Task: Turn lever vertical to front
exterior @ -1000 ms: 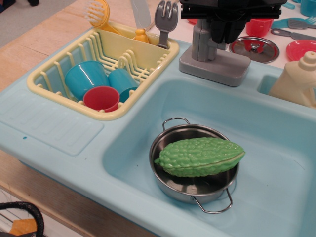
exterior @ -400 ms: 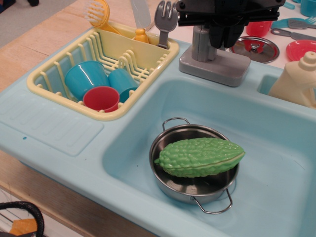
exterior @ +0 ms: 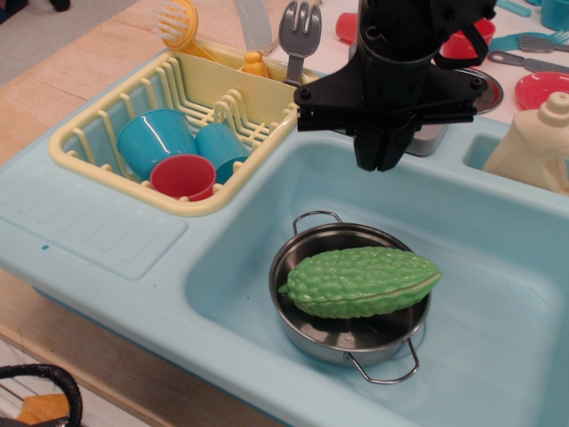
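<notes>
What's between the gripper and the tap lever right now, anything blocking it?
Nothing visible stands between them, but the gripper and its black body cover almost the whole tap, so the lever itself is hidden. The fork and lid sit off to either side, clear of it.

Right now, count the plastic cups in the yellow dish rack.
3: a large blue plastic cup at the left, a smaller blue plastic cup beside it, a red plastic cup in front.

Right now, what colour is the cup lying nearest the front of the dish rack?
Red, beside two teal cups; the single overhead view shows it clearly.
</notes>
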{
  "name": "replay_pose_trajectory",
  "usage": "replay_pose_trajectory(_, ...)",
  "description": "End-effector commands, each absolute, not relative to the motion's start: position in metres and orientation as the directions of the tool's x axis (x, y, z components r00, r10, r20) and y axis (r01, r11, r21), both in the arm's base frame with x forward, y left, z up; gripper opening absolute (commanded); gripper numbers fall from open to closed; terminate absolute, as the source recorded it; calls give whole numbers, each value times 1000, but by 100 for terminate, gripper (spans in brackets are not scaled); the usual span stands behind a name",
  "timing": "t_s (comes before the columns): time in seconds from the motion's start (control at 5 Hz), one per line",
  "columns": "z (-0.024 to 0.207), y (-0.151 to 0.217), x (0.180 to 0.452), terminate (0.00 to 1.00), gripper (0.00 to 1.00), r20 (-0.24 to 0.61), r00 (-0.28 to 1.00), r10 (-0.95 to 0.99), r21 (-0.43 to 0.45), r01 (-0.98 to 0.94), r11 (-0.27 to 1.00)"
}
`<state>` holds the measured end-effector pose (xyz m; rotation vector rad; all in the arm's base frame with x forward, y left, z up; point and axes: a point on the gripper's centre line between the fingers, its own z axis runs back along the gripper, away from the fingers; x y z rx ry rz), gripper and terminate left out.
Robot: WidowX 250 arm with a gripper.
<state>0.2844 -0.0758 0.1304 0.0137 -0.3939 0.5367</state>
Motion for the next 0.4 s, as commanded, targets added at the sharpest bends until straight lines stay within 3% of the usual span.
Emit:
replay_pose_trajectory(0.0,140,-76,288,0,0,368,781,504,-104,-504,857)
replay_pose_trajectory(0.2,142,-76,287,100,100,360,800,480,-95,-481,872)
